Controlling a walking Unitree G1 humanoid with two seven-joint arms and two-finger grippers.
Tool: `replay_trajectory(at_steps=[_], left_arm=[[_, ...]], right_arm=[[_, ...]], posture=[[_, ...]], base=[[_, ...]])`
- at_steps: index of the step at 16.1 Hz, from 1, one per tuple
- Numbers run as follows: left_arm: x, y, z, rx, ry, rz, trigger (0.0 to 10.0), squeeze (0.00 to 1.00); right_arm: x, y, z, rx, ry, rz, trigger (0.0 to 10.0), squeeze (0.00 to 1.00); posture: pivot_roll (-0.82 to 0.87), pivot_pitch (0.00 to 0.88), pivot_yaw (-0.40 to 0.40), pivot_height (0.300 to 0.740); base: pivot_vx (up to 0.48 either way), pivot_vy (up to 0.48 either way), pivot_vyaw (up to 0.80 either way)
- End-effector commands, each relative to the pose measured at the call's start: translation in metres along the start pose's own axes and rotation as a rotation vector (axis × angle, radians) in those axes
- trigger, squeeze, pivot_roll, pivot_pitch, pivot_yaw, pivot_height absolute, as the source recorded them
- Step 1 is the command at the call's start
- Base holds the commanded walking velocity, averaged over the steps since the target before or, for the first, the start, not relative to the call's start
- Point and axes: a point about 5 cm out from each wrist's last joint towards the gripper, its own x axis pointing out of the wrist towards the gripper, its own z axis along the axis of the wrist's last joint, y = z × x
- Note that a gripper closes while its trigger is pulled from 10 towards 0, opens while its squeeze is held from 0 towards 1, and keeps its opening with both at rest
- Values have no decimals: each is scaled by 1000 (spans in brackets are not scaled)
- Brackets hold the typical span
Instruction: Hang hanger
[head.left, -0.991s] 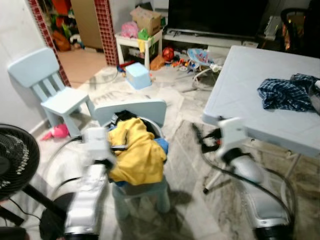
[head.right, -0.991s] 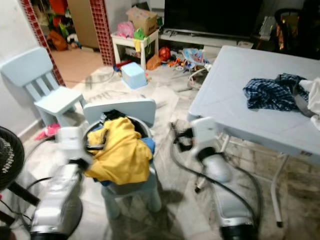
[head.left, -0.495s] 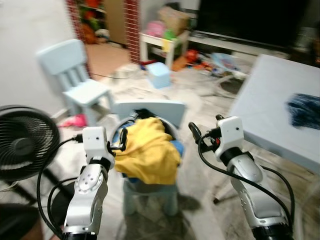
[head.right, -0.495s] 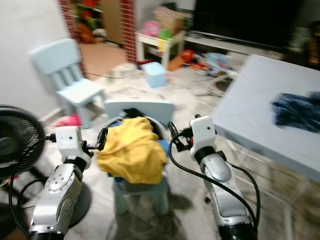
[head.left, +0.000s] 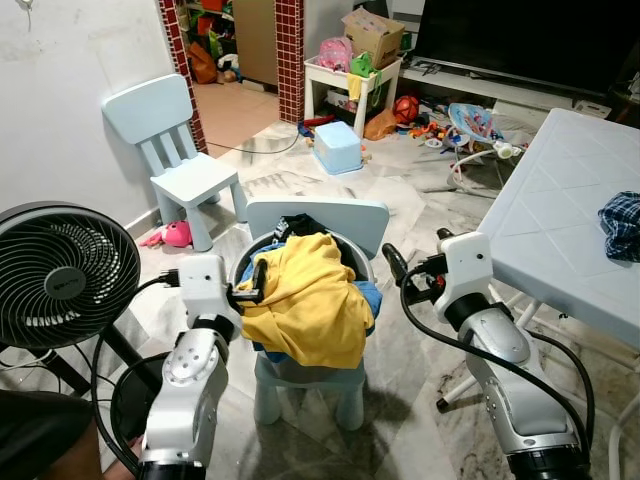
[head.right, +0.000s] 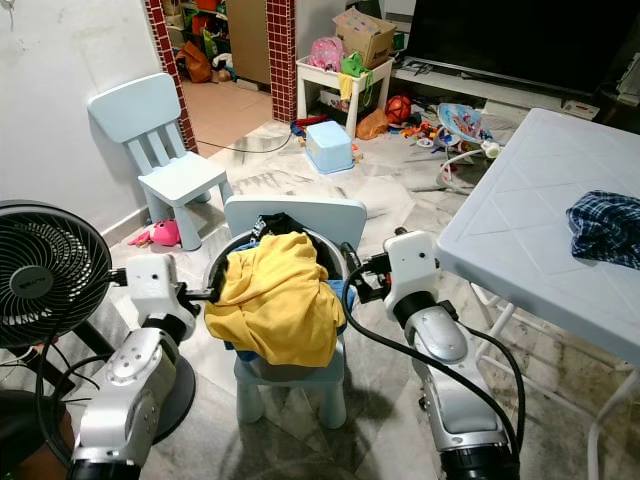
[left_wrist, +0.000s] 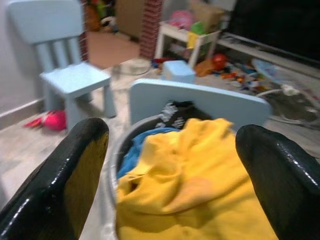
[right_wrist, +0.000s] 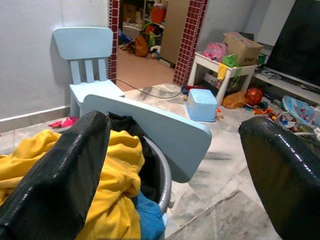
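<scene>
Hanger: cannot be told apart in the heap under the yellow shirt (head.left: 305, 300) filling the basket (right_wrist: 165, 181) on the small blue chair (head.left: 318, 213). Left gripper (head.left: 255, 284) sits at the basket's left rim, right gripper (head.left: 398, 272) just beside its right rim, both spread wide
</scene>
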Motion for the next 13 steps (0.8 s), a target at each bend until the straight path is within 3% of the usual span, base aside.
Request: replay_trajectory(at_steps=[1,4,13], left_arm=[[4,6,-6,-44,48,51,10000,0],[10,7,-11,-125,94,90,10000,0],[23,6,-26,-198,195,170,10000,0]], right_arm=[[-1,0,3,-7,-3,7,10000,0],[-7,-3,4,-13,3,7,10000,0],[-33,-11,6,-20,66,1,10000,0]], posture=[[-120,0,-49,740],[-153,0,-62,740],[-232,0,-76,740]], base=[[0,0,0],[0,0,0],[0,0,0]])
